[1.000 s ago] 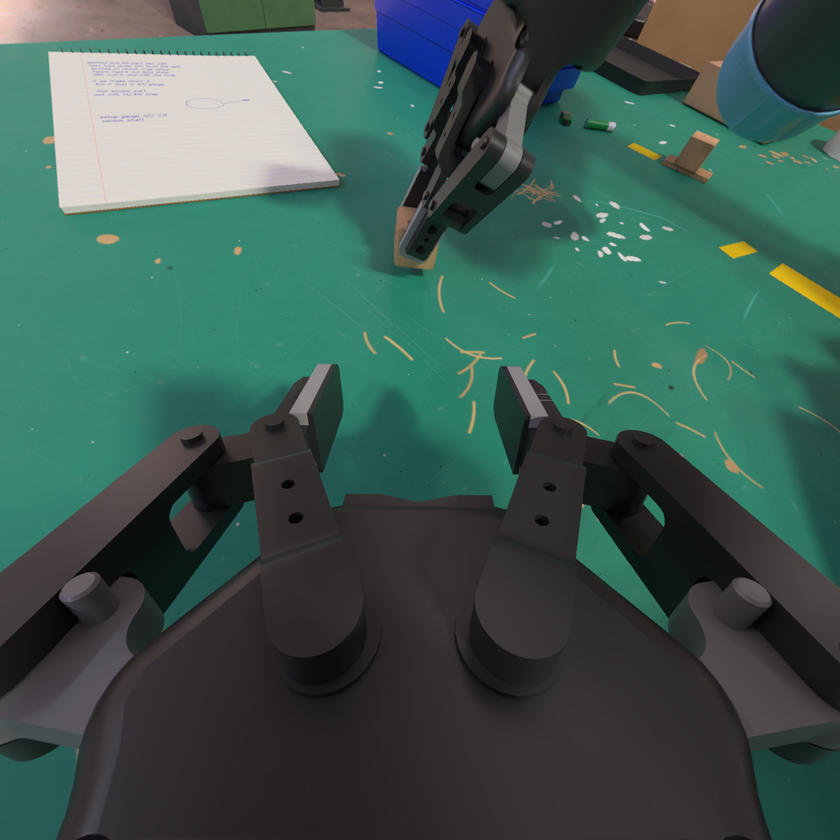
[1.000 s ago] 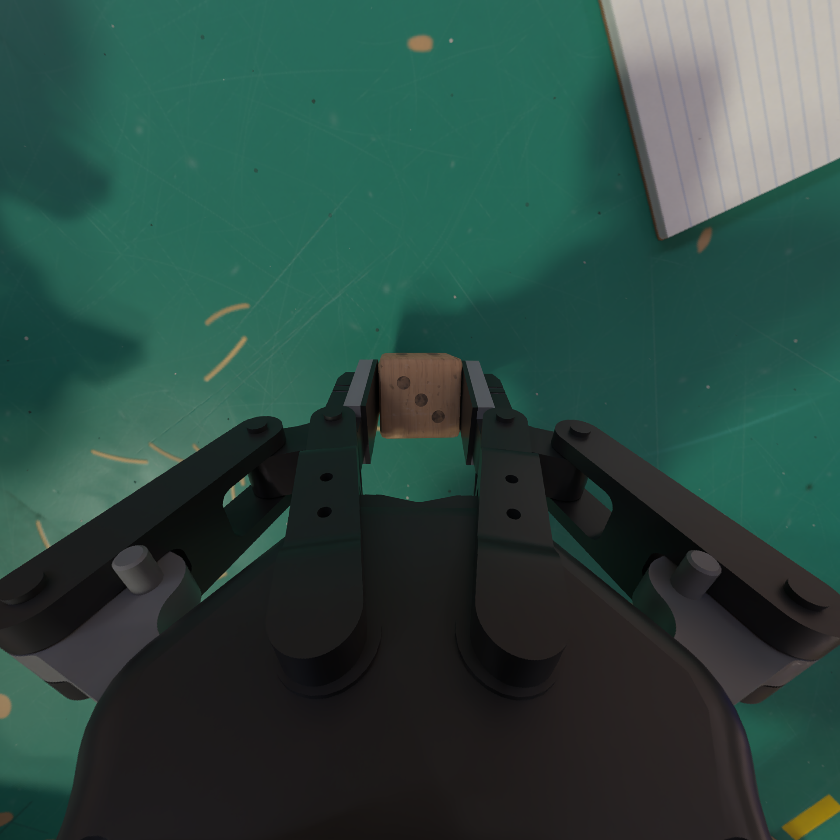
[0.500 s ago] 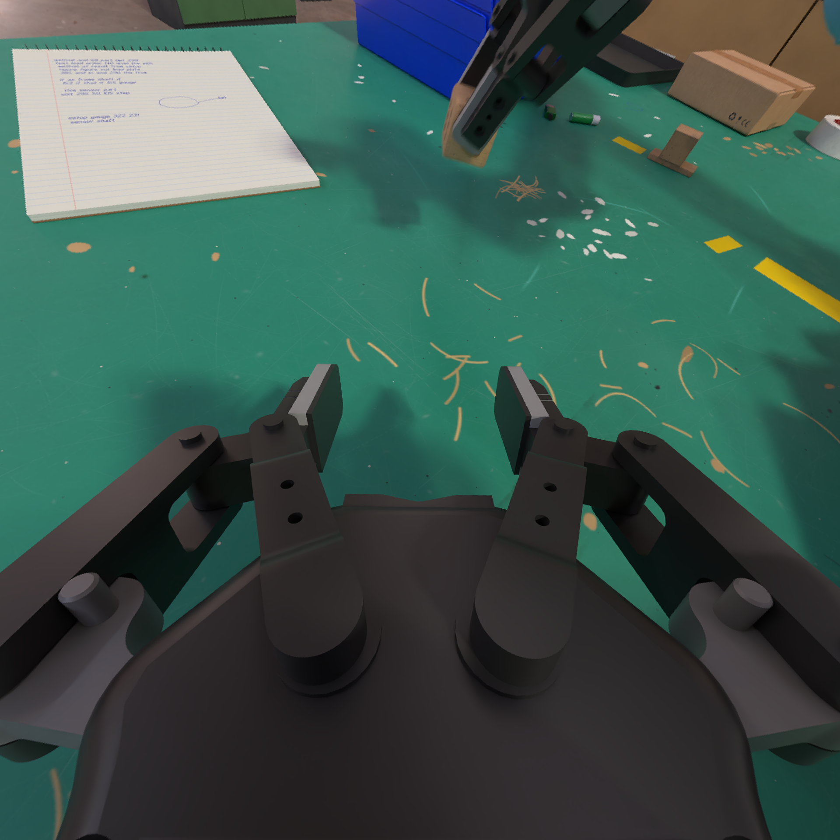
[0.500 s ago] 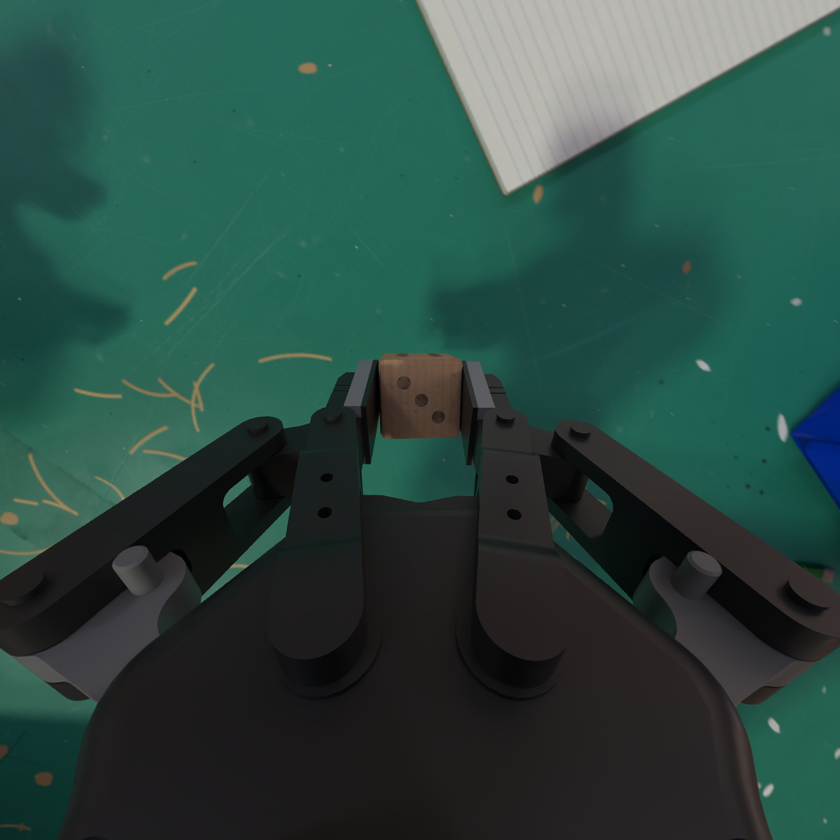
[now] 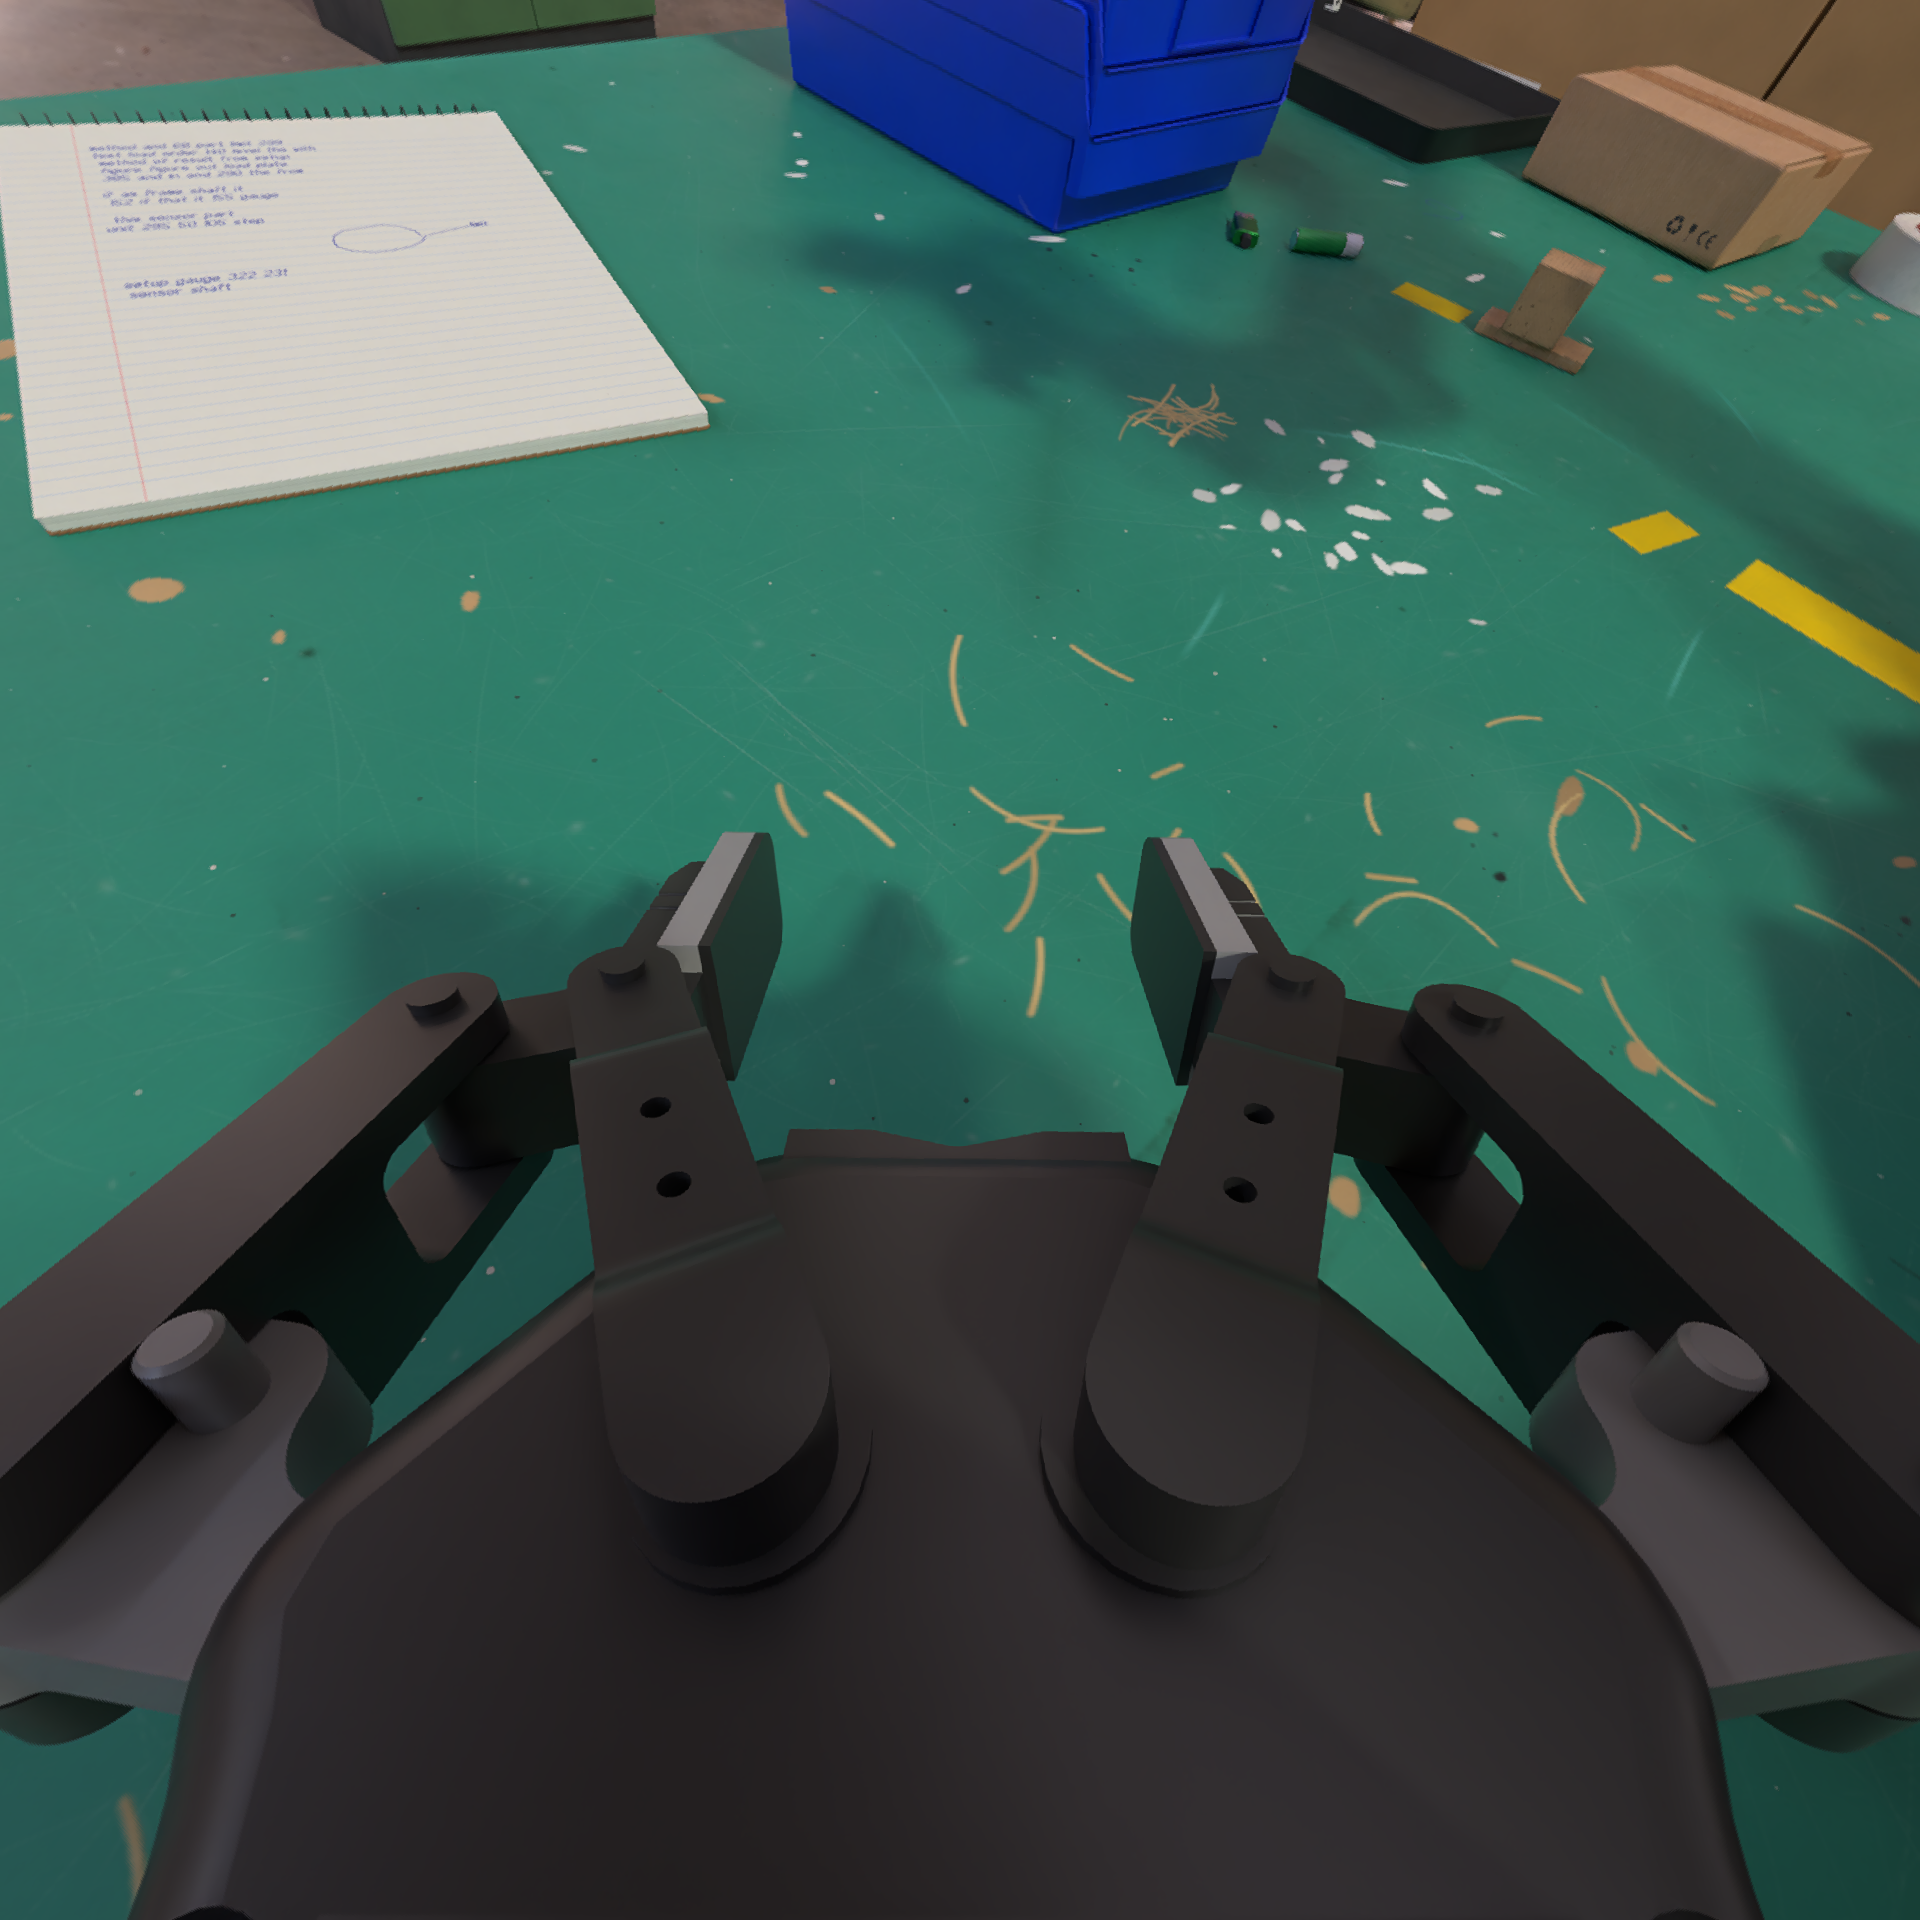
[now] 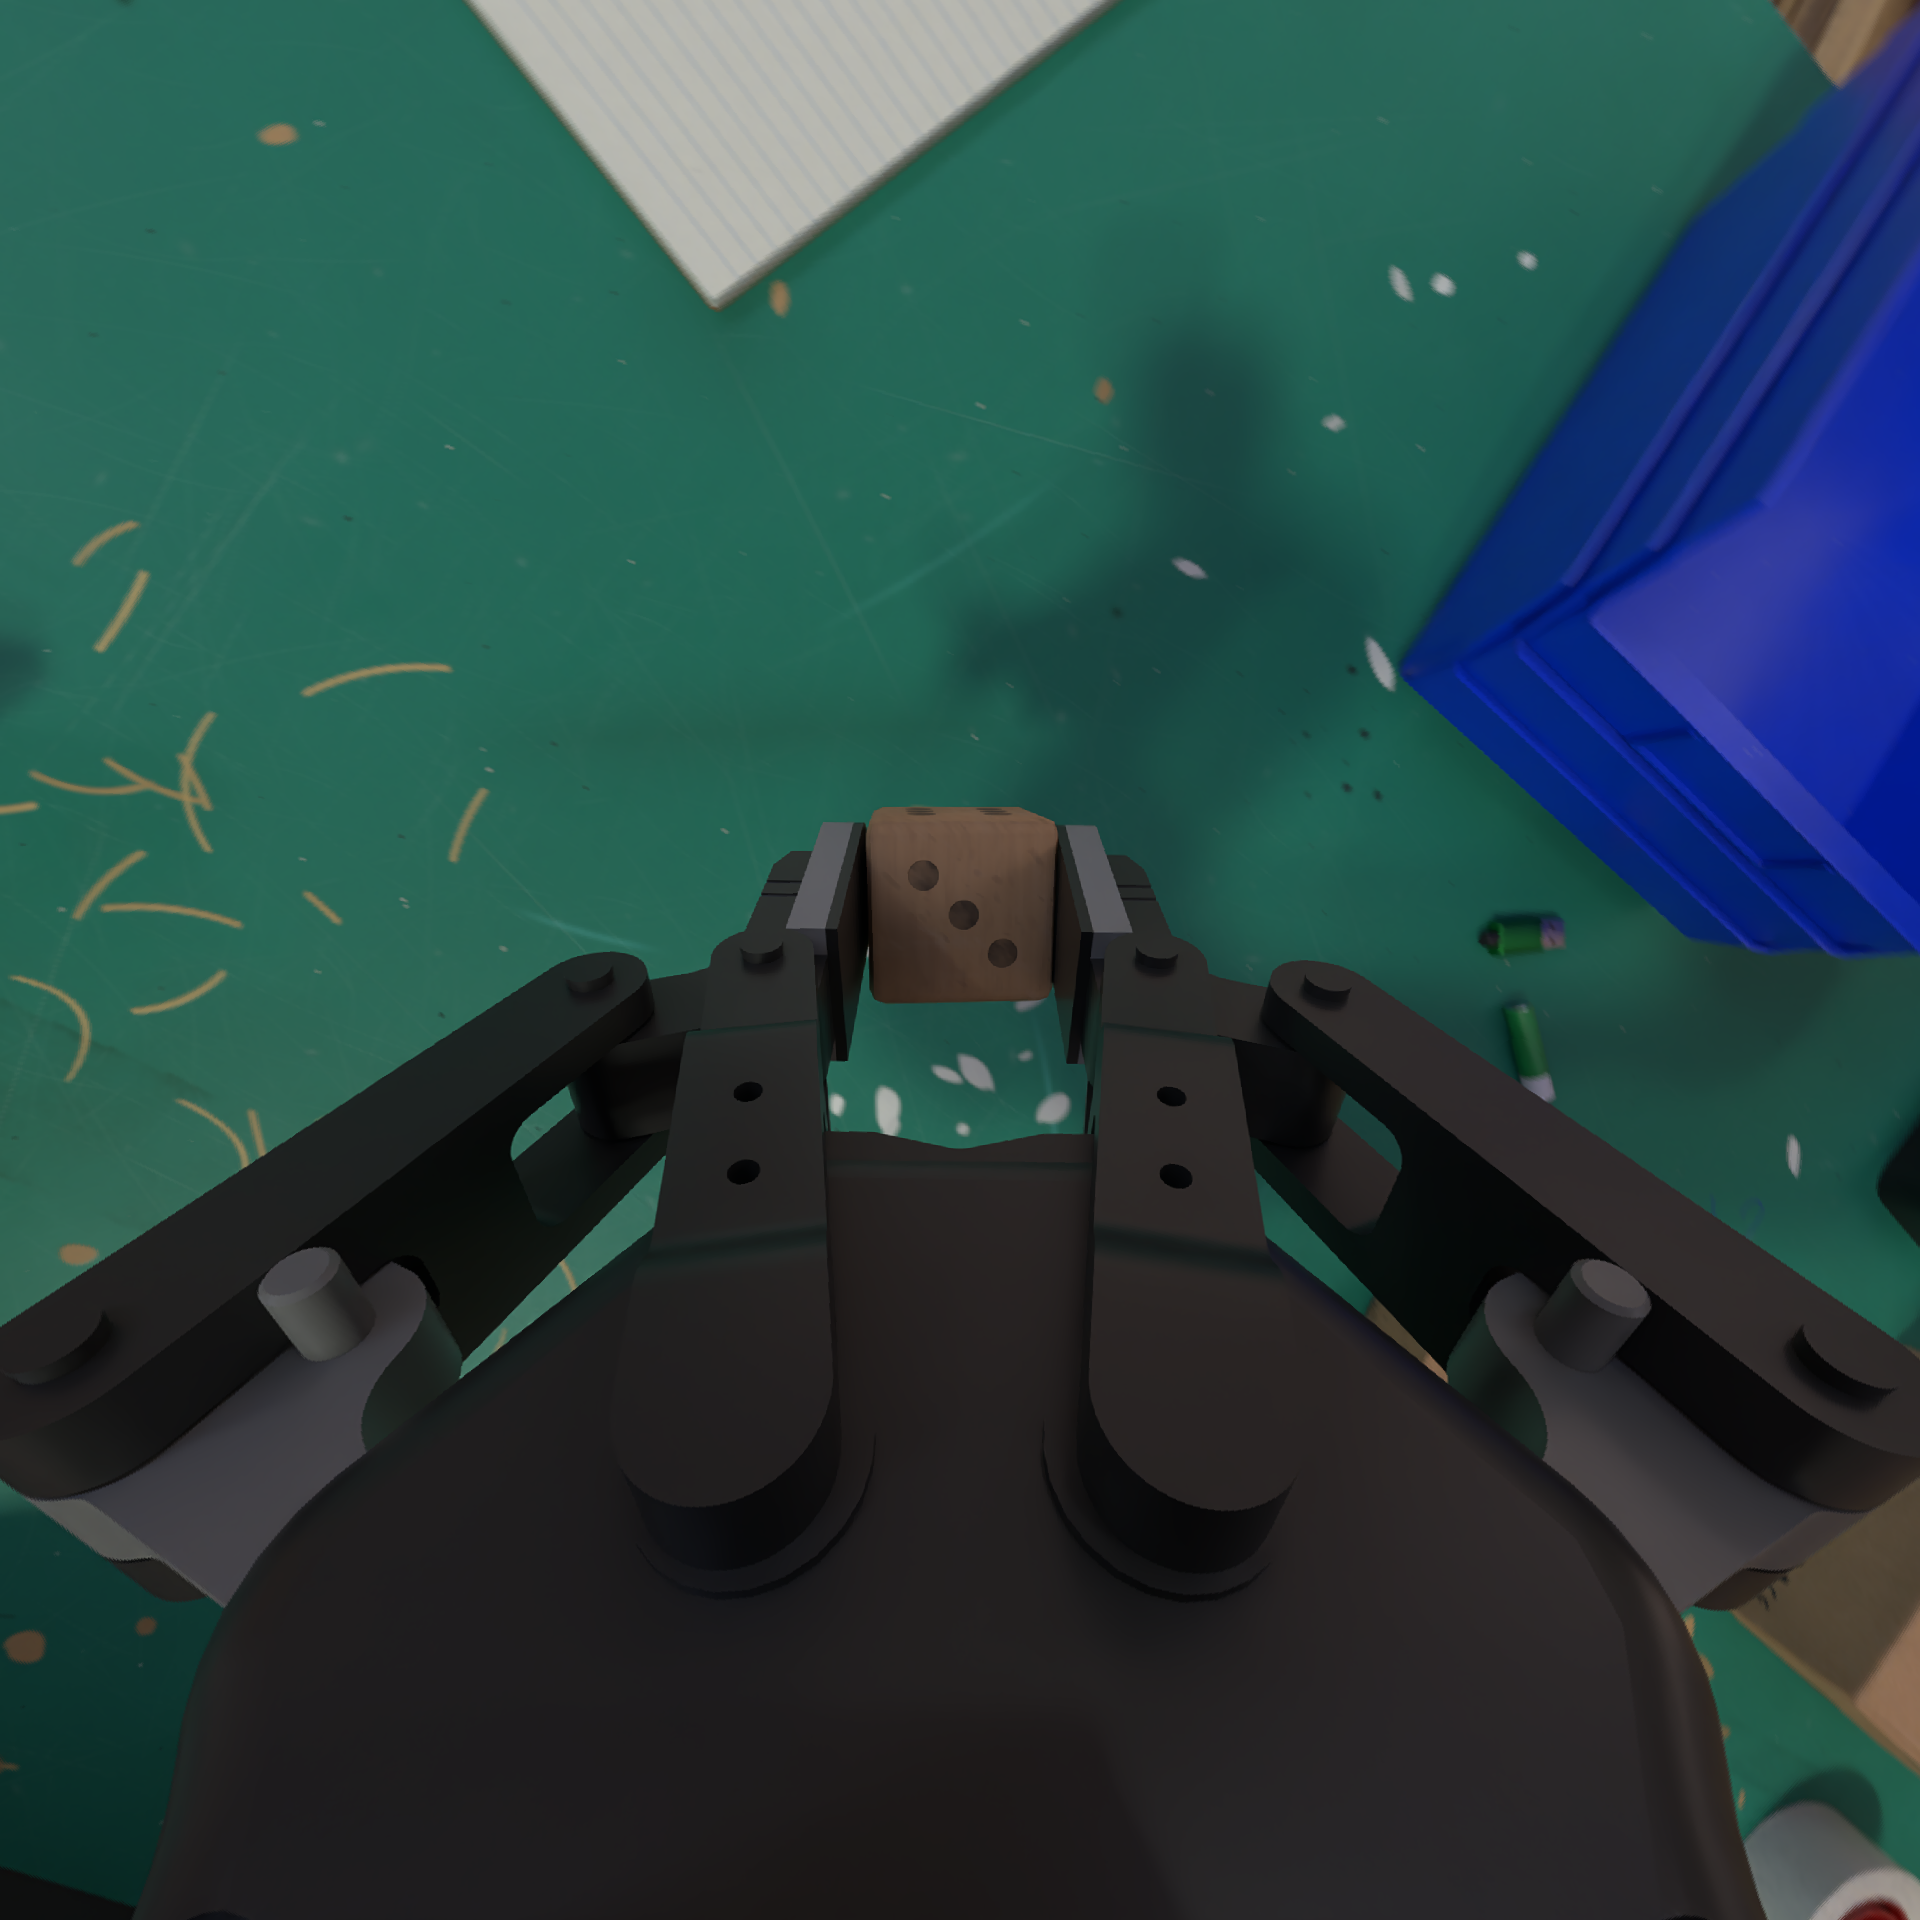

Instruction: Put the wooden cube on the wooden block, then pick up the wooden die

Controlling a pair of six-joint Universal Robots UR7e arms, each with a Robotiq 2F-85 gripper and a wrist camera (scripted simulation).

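Observation:
My right gripper (image 6: 961,868) is shut on the wooden die (image 6: 961,909), a brown die with a three-dot face toward the camera, held well above the green table (image 6: 520,468). In the left wrist view, a light wooden cube (image 5: 1555,293) stands on a flat, darker wooden block (image 5: 1558,351) at the far right of the table. My left gripper (image 5: 956,935) is open and empty, low over the green table (image 5: 520,727) among wood shavings. The right gripper and the die are out of the left wrist view.
A lined notepad (image 5: 312,301) lies at the far left and also shows in the right wrist view (image 6: 790,114). A blue bin (image 5: 1049,94) stands at the back, seen too in the right wrist view (image 6: 1745,582). Also present: a cardboard box (image 5: 1694,156), green marker pieces (image 5: 1325,242), yellow tape marks (image 5: 1818,623).
My right gripper has lifted the die off the table, risen, and left the left wrist view, moving toward the blue bin. My left gripper stays open and nearly still.

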